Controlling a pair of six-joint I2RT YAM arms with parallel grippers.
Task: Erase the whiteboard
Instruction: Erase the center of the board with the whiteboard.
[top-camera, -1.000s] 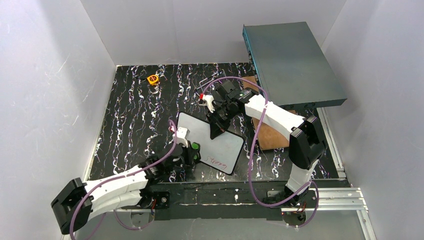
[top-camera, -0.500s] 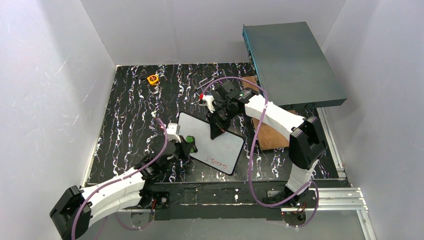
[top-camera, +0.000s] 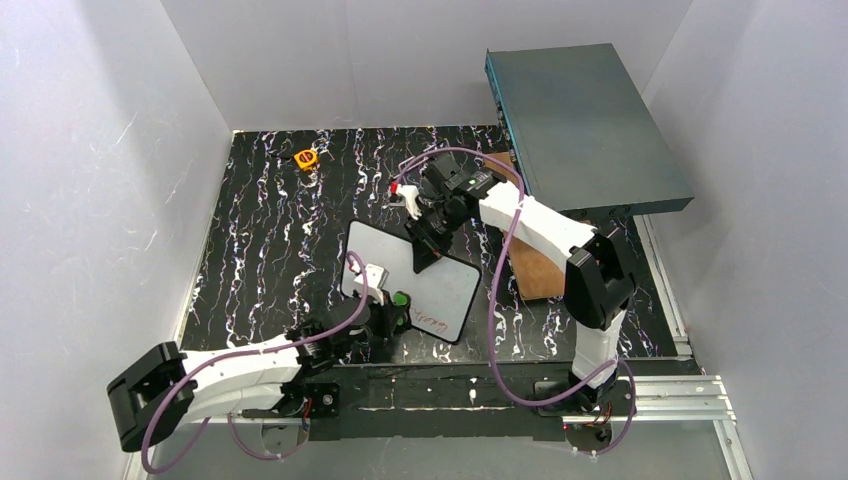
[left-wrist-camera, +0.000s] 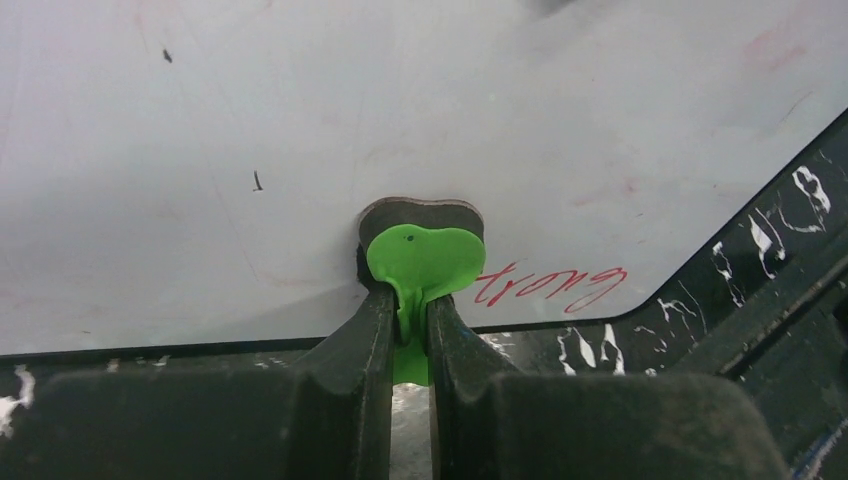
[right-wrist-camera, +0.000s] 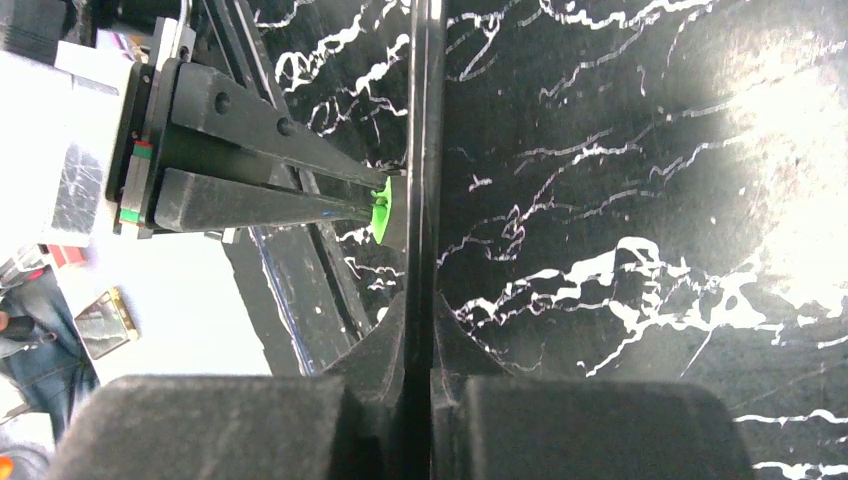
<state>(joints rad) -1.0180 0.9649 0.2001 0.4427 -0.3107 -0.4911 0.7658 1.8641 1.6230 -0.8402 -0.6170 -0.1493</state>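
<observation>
Where the whiteboard (top-camera: 445, 290) stands: held up at a tilt above the black marbled table (top-camera: 270, 230), between the two grippers, its far edge in the right fingers and its near part in front of the left fingers.
Left gripper (left-wrist-camera: 409, 312): clenched on the stem of a green eraser (left-wrist-camera: 420, 255); in the top view it (top-camera: 398, 302) sits over the board's near half.
Eraser: its dark pad is pressed flat on the white face, straight ahead of the left fingertips.
Red writing (left-wrist-camera: 550, 288): just right of the left fingers, close to the board's near frame; also visible from above (top-camera: 430, 320).
Right gripper (right-wrist-camera: 420, 320): both fingers pinch the board's thin black frame (right-wrist-camera: 425, 150), which runs edge-on straight out from between them.
Right wrist view: the left gripper's fingers and the eraser lie to the left of the frame, the eraser touching the board.
Right gripper from above (top-camera: 425, 250): at the middle of the board's far edge.
Brown board (top-camera: 535, 270): on the table beside the right arm, apart from the whiteboard.
Grey-teal box (top-camera: 580, 120): beyond the right gripper, at the far right.
Small orange object (top-camera: 307, 158): well beyond the left fingers, near the far wall.
</observation>
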